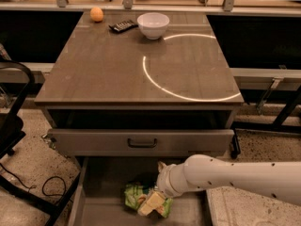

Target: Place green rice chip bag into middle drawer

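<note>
Down low, the middle drawer (94,192) is pulled out. The green rice chip bag (133,195) lies on its floor. The tool (153,202) on the white arm (235,175) sits on the bag's right side. It is open and not holding the bag. Above is a shut drawer front (84,142). Far back on the counter (103,69) are a white bowl (153,25), a remote (123,26) and an orange (97,14).
</note>
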